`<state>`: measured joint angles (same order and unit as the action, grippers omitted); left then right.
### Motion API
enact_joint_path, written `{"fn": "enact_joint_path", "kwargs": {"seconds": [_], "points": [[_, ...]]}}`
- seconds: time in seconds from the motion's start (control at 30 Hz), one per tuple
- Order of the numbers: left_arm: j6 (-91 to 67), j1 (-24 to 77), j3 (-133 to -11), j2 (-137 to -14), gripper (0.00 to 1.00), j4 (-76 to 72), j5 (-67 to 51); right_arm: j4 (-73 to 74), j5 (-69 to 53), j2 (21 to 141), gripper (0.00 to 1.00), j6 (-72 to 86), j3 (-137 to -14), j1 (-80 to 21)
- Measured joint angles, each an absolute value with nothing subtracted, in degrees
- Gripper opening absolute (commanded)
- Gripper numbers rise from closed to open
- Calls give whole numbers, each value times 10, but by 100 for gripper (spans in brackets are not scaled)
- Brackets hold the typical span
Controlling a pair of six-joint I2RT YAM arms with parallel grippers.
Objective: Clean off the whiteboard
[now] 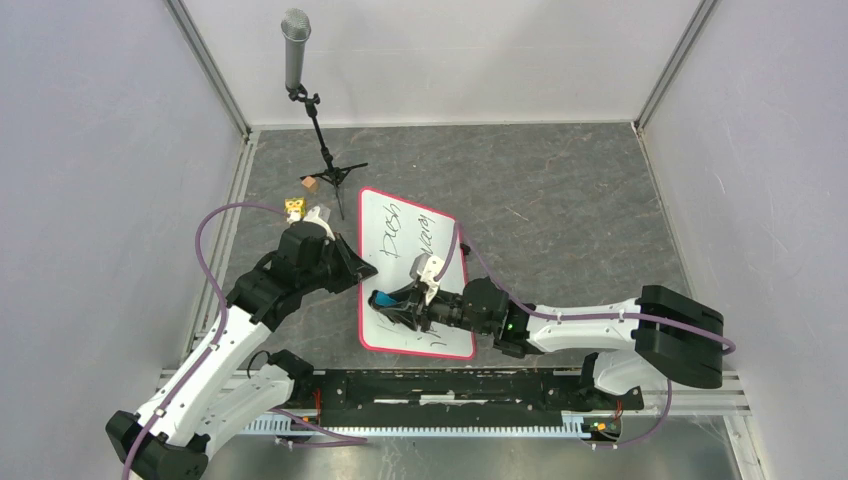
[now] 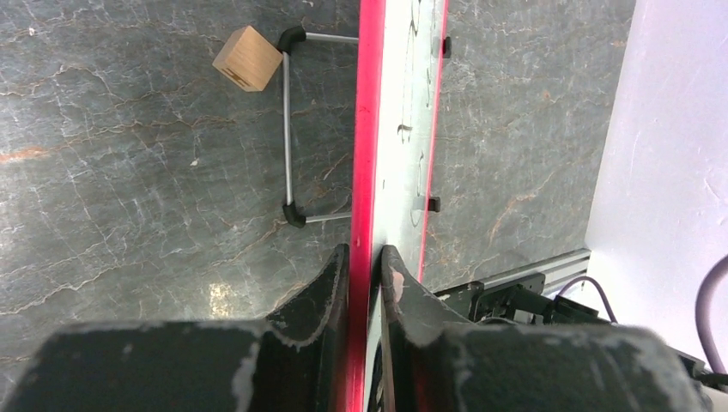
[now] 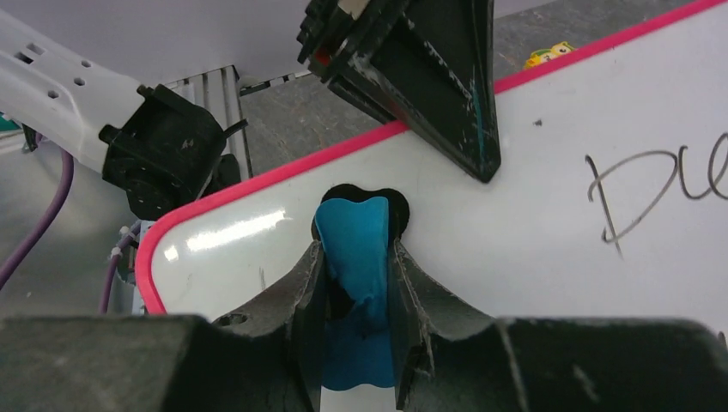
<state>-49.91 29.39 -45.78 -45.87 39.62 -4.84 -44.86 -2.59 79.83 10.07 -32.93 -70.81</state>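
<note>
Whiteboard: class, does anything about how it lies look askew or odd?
Yes. The whiteboard lies skewed, its edges slanted against the table's. The left gripper is clamped on its pink rim; the right gripper holds the blue eraser on its surface.

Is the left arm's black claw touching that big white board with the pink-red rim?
Touching. In the left wrist view the left gripper is shut on the pink-red rim of the flat white whiteboard, both black fingers pressed against it.

Black handwriting [image 3: 640,184] on the whiteboard [image 3: 515,266], in the right wrist view a capital D followed by a looped letter cut off at the frame edge, from above two scrawled lines
</note>
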Motion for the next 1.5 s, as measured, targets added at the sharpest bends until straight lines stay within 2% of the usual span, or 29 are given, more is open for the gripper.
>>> {"fn": "enact_joint_path", "kwargs": {"seconds": [0.27, 0.5, 0.8, 1.13, 1.5], "points": [[-499, 300, -458, -458, 2, 410, -41, -454, 23, 813, 19, 60, -345, -751], [-507, 307, -460, -456, 2, 408, -45, -518, 47, 771, 18, 76, -250, -791], [-508, 310, -462, -461, 2, 401, -40, -510, 103, 713, 18, 120, -164, -793], [-507, 314, -462, -454, 2, 405, -20, -399, 126, 735, 19, 56, -257, -821], [-515, 324, -457, -438, 2, 406, 5, -368, 116, 793, 20, 19, -373, -821]]}}
